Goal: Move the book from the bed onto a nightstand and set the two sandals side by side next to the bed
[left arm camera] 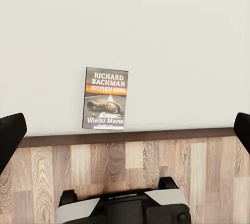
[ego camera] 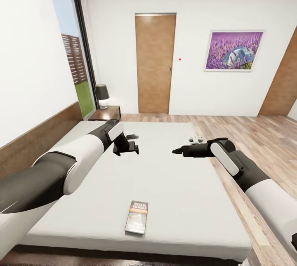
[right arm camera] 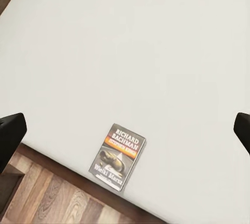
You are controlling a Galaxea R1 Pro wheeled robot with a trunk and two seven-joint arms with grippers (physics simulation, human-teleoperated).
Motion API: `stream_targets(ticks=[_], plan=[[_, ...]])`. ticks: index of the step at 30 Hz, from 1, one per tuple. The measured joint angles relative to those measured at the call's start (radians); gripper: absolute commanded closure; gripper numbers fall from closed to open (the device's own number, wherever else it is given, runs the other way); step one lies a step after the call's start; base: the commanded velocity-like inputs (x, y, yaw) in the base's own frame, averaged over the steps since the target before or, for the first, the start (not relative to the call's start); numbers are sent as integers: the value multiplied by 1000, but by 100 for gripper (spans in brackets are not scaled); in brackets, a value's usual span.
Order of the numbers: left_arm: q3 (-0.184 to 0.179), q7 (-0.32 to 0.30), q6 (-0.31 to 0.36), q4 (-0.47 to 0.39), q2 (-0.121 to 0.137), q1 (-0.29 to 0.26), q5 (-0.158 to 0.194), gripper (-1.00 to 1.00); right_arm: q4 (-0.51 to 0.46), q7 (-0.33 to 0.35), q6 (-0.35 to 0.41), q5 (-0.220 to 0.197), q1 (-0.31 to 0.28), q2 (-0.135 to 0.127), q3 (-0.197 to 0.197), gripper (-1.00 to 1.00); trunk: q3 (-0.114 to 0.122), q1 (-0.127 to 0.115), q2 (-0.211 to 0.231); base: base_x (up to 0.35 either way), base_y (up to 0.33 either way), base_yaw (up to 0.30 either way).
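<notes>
one book (ego camera: pixel 137 217) lies flat on one bed (ego camera: pixel 194 200); two claws (ego camera: pixel 131 143) (ego camera: pixel 178 151) hover open, empty.

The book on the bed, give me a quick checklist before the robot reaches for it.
1. Book lies flat on the mattress, cover up: ok.
2. Book sits near the bed's edge closest to the robot, nothing on top of it: ok.
3. Left tool open and empty: ok.
4. Right tool open or shut: cannot tell from the head view; wrist view suggests fingers apart.
5. Nightstand beside the window, lamp taking part of its top: ok.
6. Sandals located: cannot tell.
</notes>
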Motion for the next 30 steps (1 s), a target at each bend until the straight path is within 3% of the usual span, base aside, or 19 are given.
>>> stream_targets(ticks=[30], plan=[[-2,0,0,21,0,0,0,-100,0,0,1,0,0,0,0,-100,-48,0,0,0,0,0]])
